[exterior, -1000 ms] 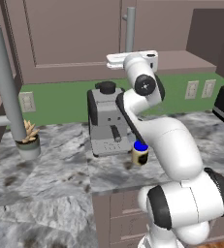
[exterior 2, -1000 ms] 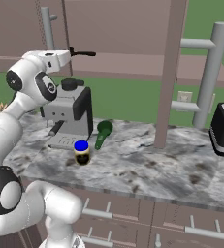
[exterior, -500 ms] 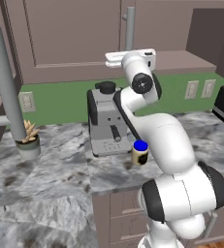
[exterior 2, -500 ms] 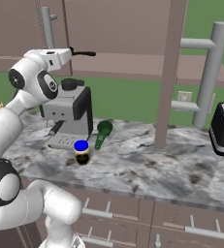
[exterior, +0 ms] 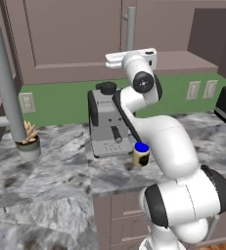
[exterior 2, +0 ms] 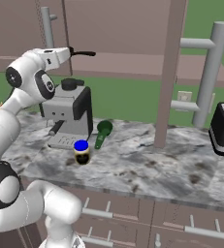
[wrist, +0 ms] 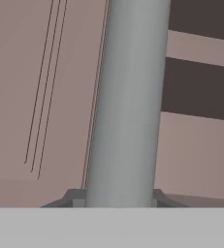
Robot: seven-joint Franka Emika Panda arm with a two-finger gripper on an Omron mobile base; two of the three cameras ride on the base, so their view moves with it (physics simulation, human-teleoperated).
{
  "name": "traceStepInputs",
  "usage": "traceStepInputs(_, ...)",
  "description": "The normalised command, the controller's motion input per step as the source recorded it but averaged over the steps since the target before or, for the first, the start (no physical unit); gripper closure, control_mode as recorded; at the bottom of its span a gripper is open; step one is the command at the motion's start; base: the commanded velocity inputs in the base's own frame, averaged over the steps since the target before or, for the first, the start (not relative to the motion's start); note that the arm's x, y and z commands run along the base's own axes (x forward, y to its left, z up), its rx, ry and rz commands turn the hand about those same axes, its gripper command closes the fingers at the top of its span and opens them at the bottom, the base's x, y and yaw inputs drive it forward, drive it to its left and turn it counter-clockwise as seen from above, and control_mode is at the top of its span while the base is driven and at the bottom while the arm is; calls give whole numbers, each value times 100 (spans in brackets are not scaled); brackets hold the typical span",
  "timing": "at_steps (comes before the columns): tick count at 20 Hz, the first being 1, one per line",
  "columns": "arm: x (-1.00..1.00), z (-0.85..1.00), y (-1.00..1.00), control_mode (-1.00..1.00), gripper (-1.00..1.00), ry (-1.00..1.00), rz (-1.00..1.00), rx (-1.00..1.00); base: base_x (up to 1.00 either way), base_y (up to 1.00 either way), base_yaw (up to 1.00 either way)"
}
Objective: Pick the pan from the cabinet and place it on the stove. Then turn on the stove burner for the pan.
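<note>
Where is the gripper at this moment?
The gripper is up at the cabinet, around its grey bar handle, above the coffee machine on the counter.

A glossy white arm [exterior: 168, 146] built of rounded, bulbous segments is seen. Dark charcoal rings and round black joint caps are set between the segments. The wrist [exterior 2: 53, 55] is finished by a boxy white block. Two small dark finger tips [wrist: 72, 197] are shown.

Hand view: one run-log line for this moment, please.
stage: cabinet opening | gripper: shut on vertical grey bar handle | target: mauve-brown upper wall cabinet
</note>
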Motion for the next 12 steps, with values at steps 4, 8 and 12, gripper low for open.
traceStepInputs(4,-3,-1,33,-100,100,0,0,0,0,0,0)
traceStepInputs(8,-33,0,58,-100,100,0,3,0,0,0,0)
traceStepInputs(12,-52,0,82,-100,100,0,6,0,0,0,0)
